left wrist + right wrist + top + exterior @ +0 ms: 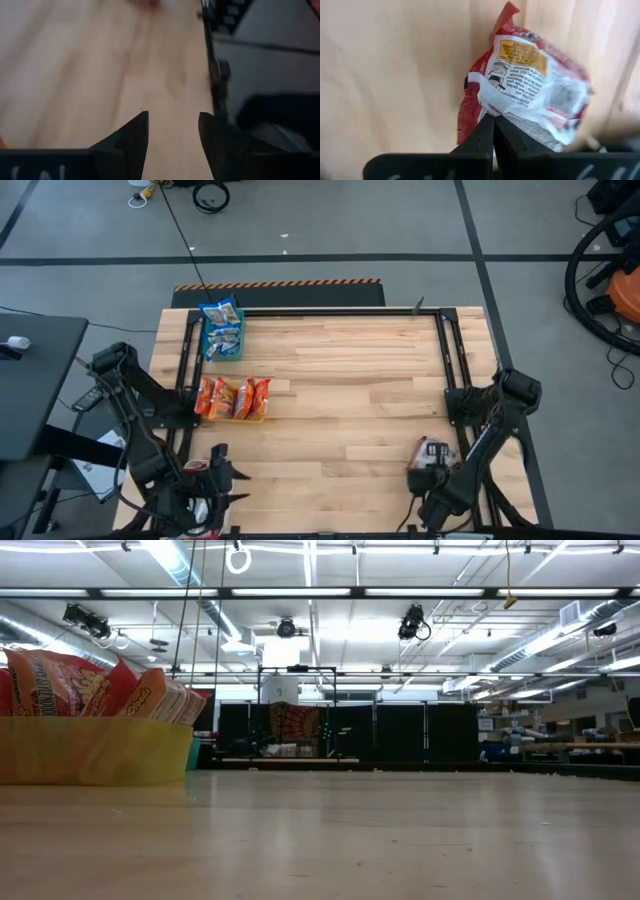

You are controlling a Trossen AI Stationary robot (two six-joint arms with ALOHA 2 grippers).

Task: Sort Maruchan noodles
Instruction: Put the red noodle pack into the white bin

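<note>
**One packet pinched, two bins filled**

One silver-and-red noodle packet sits at the table's near right, about five o'clock, with the right gripper pinched tight on its crinkled edge. Over at seven o'clock the left gripper hangs above bare wood, its fingers parted and holding nothing. Farther back, around nine o'clock, a yellow bin carries about four orange packets. Beyond it, toward ten o'clock, the teal bin holds the blue-and-white packets; their count I cannot tell.
</note>
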